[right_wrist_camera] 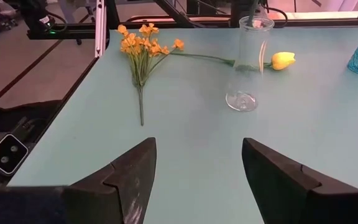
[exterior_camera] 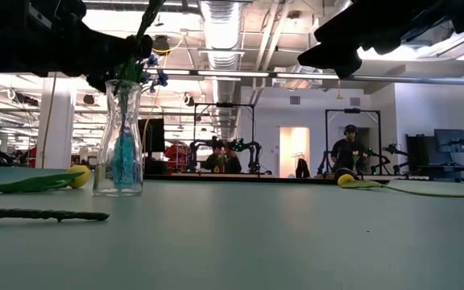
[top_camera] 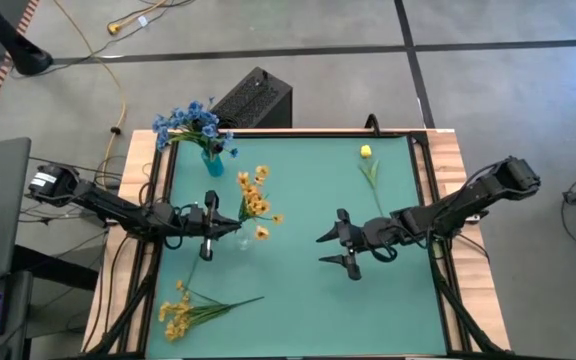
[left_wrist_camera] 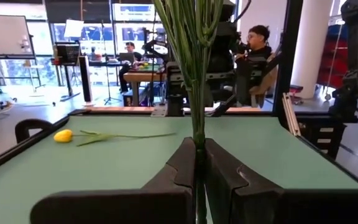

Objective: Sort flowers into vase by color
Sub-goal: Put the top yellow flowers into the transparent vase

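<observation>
My left gripper (left_wrist_camera: pixel 197 155) is shut on a yellow spray (top_camera: pixel 253 198) and hovers at the table's left, beside a clear vase (right_wrist_camera: pixel 247 62). A yellow bud stem (right_wrist_camera: pixel 283 60) lies on the table by that vase. Blue flowers (top_camera: pixel 193 122) stand in a blue vase (top_camera: pixel 211 160) at the far left. Another yellow spray (top_camera: pixel 183 310) lies flat at the near left. A second yellow bud stem (top_camera: pixel 365 151) lies at the far right. My right gripper (top_camera: pixel 333 247) is open above the table's middle, holding nothing. My left gripper pinches the yellow spray's bundled green stalks (left_wrist_camera: pixel 197 134) between its two fingers. The fingers lie about level, coming from the table's left, across the stalks. The stalks rise upright above the fingers; the blossoms are up off the table, and the stalks' lower end reaches below the fingers.
The green table top (top_camera: pixel 308 310) has bare room at its middle and near right. A black box (top_camera: pixel 253 98) sits beyond the far edge. People work at benches in the room behind.
</observation>
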{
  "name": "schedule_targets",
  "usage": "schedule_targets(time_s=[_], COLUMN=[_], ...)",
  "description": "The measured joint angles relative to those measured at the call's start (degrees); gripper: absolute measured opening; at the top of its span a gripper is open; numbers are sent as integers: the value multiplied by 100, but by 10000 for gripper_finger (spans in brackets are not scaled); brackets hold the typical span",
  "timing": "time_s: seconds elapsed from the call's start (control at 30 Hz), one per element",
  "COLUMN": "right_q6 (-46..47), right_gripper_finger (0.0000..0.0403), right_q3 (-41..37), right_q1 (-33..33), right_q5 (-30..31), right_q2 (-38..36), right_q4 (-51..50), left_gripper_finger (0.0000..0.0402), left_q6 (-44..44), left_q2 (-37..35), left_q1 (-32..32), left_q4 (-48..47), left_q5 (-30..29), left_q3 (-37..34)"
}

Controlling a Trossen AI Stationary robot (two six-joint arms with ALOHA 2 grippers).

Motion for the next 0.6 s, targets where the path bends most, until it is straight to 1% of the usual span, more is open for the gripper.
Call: schedule_targets(time_s=[0.17, 0.43, 0.6], right_q6=[0, 0, 0], right_gripper_finger=[264, 264, 264], right_q3=[1, 1, 1], right_q1=[0, 0, 0], right_q5=[0, 1, 0], right_q2=[0, 0, -1], right_q4=[-1, -8, -11], left_gripper_finger=[5, 44, 65], left_q6=[38, 167, 209], left_q2=[1, 1, 1], left_q1=[0, 2, 2], left_q4=[-44, -117, -137], left_q5=[-3, -21, -135], left_q3=[0, 0, 0])
